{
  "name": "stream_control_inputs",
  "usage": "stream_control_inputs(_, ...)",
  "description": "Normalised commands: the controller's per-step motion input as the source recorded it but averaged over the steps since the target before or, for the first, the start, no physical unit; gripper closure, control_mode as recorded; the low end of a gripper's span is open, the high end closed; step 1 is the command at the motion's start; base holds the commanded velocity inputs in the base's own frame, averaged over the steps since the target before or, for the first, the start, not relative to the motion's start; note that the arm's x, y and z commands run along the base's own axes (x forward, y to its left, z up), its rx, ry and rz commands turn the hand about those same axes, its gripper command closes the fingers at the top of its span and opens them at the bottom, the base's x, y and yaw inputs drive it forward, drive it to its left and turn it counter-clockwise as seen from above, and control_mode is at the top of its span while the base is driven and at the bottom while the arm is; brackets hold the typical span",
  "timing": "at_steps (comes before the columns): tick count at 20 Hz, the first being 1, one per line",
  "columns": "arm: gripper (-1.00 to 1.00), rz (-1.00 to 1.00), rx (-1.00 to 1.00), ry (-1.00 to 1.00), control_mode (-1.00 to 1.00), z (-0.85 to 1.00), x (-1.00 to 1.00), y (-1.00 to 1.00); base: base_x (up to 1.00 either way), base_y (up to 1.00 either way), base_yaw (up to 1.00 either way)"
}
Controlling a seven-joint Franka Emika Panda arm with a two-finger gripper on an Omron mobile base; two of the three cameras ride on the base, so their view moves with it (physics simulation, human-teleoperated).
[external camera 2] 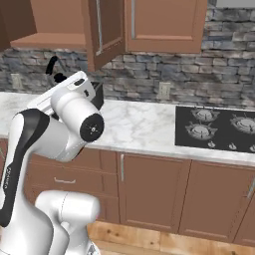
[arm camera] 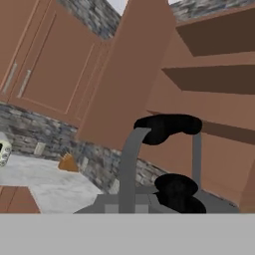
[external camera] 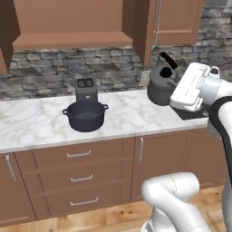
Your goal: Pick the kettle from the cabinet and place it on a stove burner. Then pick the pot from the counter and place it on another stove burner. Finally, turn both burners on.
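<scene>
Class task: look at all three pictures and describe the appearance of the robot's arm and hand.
The arm is glossy white, built of rounded tubular segments with black bands at the joints. One joint ends in a round black cap with a small light centre. The hand is a boxy white block. No cables show.

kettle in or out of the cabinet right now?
Out. The kettle hangs upright over the counter, below the open cabinet, whose shelf is bare. The end effector is at its handle.

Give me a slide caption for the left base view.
Arm carries the kettle over the counter; the pot waits by the toaster.
</scene>
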Motion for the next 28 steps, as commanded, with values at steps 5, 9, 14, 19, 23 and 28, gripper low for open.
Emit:
stream_control_inputs(5, 1.0, 0.0, 0.0, 0.0, 1.0, 0.0, 0.0, 0.0, -0.49, -0.63, 0.0)
stream_control_inputs(9, 1.0, 0.0, 0.0, 0.0, 1.0, 0.0, 0.0, 0.0, -0.17, -0.57, 0.0)
stream_control_inputs(14, 1.0, 0.0, 0.0, 0.0, 1.0, 0.0, 0.0, 0.0, 0.0, -0.64, 0.0)
stream_control_inputs(19, 1.0, 0.0, 0.0, 0.0, 1.0, 0.0, 0.0, 0.0, 0.1, -0.7, 0.0)
stream_control_inputs(23, 1.0, 0.0, 0.0, 0.0, 1.0, 0.0, 0.0, 0.0, 0.31, -0.67, 0.0)
stream_control_inputs(28, 1.0, 0.0, 0.0, 0.0, 1.0, 0.0, 0.0, 0.0, 0.53, -0.57, 0.03)
